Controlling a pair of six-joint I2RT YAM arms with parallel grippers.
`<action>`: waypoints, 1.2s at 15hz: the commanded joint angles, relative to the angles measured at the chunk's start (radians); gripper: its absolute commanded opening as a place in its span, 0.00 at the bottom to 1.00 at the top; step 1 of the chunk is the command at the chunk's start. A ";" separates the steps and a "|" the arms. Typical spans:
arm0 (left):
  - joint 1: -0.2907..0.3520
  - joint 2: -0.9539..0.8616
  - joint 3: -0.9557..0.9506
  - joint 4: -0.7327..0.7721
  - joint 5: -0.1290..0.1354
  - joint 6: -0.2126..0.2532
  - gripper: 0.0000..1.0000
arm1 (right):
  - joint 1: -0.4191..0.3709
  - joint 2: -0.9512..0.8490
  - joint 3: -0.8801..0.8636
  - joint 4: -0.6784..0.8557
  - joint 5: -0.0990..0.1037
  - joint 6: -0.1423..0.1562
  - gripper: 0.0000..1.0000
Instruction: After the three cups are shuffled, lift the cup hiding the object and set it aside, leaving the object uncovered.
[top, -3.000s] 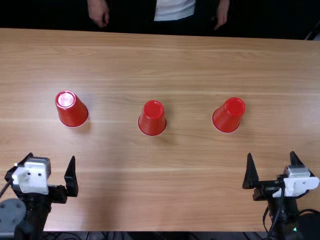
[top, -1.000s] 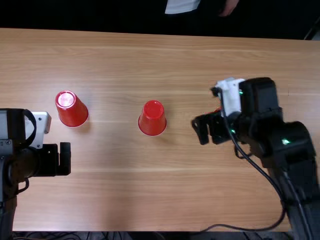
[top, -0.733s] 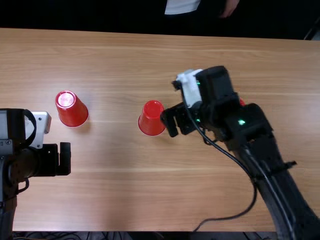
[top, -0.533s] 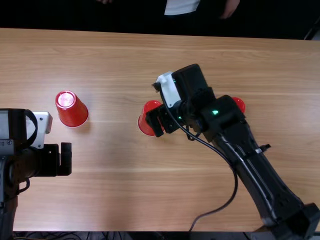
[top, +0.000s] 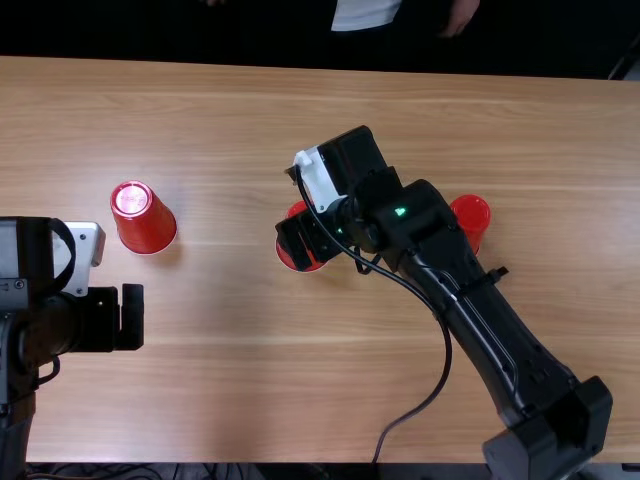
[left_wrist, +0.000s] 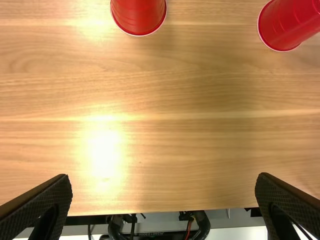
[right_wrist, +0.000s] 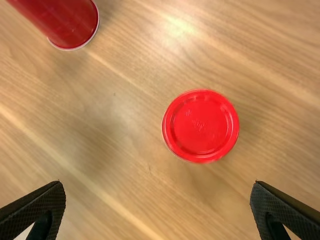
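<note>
Red middle cup (right_wrist: 200, 125): right end effector (top: 303, 237) has swung over it, fingers (right_wrist: 31, 211) spread wide apart.

The light brown wooden table (top: 300, 110) spans the top view from 9 to 3 o'clock, and its grain runs the same way in long pale and darker streaks. Past its far edge, at 12 o'clock, lies a dark background (top: 100, 25). In the left wrist view, a bright patch of reflected light (left_wrist: 105, 150) sits on the wood.
</note>
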 joint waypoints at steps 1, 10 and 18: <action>-0.011 0.000 -0.012 0.004 0.002 0.001 1.00 | 0.005 0.040 0.029 0.021 0.017 0.006 1.00; -0.015 0.000 -0.030 0.007 0.002 0.003 1.00 | 0.003 0.126 0.029 0.076 0.096 0.004 1.00; -0.015 -0.005 -0.064 0.009 0.000 0.003 1.00 | 0.000 0.218 0.031 0.097 0.107 0.004 1.00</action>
